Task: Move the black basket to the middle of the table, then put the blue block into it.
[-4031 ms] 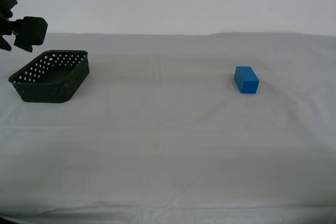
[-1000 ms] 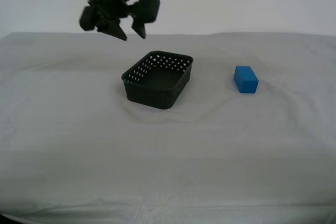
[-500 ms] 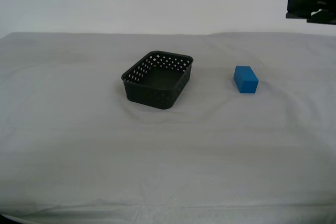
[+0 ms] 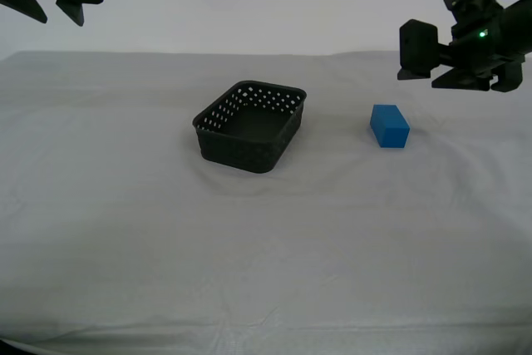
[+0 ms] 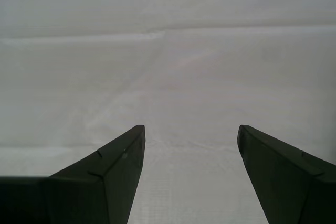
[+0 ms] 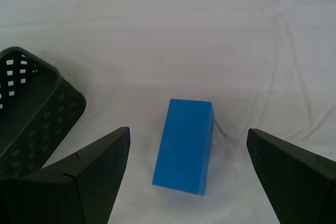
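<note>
The black basket (image 4: 243, 149) stands upright near the middle of the table (image 4: 266, 255), empty. The blue block (image 4: 389, 125) lies on the cloth to the basket's right in the exterior view. My first gripper (image 4: 426, 71) hovers above and just behind the block, open and empty. In the first wrist view the block (image 6: 185, 145) lies between the open fingers (image 6: 100, 166), below them, with the basket's corner (image 6: 37, 124) beside it. My second gripper (image 4: 51, 7) is raised at the exterior view's upper left, open and empty, with only cloth under it (image 5: 191, 127).
The pale cloth is slightly wrinkled, with a ruck around the basket's base (image 4: 249, 184). A plain pale wall stands behind the table's far edge (image 4: 266, 54). Nothing else shows on the table.
The basket went from the exterior view's far left to the middle and was let go. My second gripper rose away to the upper left. My first gripper came in from the right, lower, toward the block.
</note>
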